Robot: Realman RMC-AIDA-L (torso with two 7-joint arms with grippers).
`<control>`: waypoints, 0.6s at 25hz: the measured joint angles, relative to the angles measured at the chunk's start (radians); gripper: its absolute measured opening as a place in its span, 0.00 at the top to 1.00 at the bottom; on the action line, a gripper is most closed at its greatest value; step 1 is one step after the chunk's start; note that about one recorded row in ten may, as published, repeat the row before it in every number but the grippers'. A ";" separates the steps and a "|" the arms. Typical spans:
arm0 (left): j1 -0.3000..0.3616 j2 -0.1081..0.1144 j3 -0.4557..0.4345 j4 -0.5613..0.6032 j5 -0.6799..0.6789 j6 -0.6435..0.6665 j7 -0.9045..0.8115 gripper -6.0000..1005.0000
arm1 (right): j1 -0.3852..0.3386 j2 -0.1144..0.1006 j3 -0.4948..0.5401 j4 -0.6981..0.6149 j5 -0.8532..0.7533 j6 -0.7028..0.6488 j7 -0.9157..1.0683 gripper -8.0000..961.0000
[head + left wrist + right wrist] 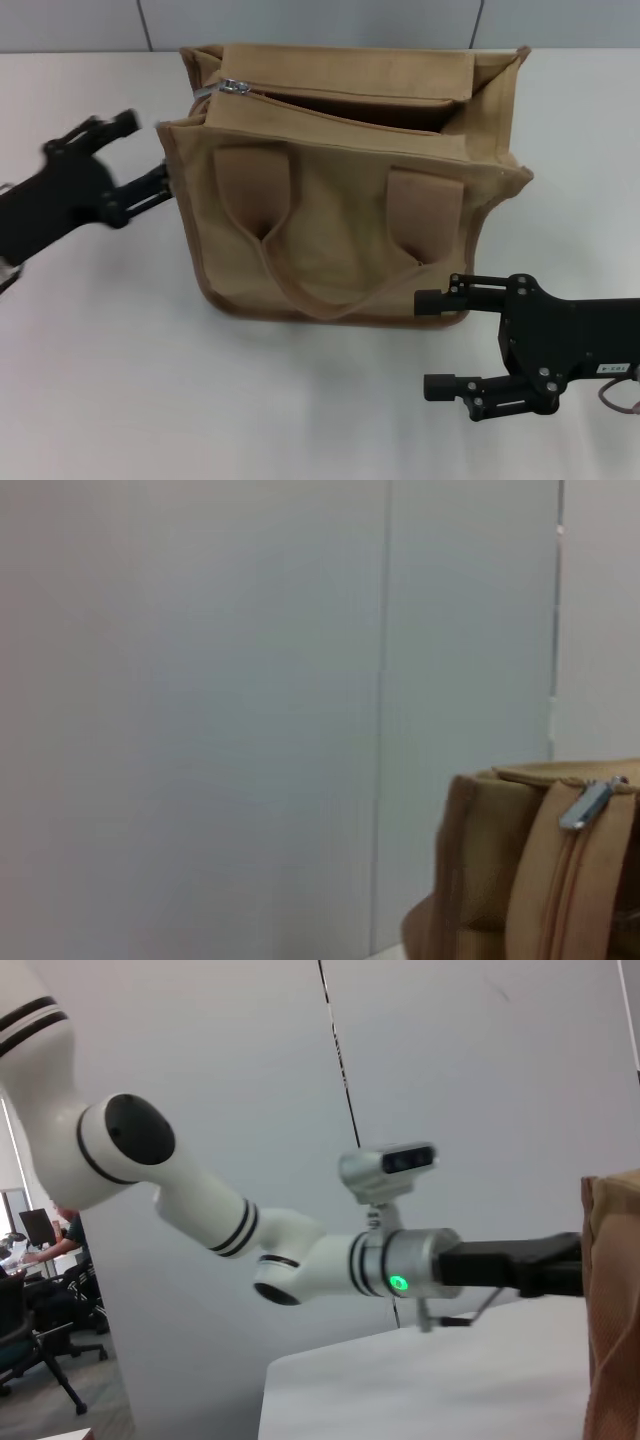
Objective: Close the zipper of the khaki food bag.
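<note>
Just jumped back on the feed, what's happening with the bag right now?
The khaki food bag stands upright on the white table with its zipper undone: the silver slider sits at the robot's-left end and the top gapes open. The left gripper is at the bag's left side, near that corner. The right gripper hovers open just in front of the bag's front right lower corner, holding nothing. No closing has begun.

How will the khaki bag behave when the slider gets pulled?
The khaki food bag is soft canvas and its top sags, so it will likely buckle. It could slide on the smooth table; the left gripper at its side may brace it.
</note>
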 joint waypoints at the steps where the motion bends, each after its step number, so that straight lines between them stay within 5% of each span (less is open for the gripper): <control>1: -0.015 0.000 0.005 -0.009 0.000 -0.010 0.006 0.24 | -0.001 0.000 0.002 0.000 0.000 0.000 0.000 0.20; 9: -0.070 -0.004 0.028 -0.038 -0.007 -0.070 0.020 0.24 | -0.006 -0.002 0.010 0.003 0.010 0.000 -0.003 0.20; 15: -0.066 -0.005 0.020 -0.041 -0.032 -0.066 0.023 0.36 | -0.007 -0.003 0.010 0.003 0.012 0.000 -0.005 0.21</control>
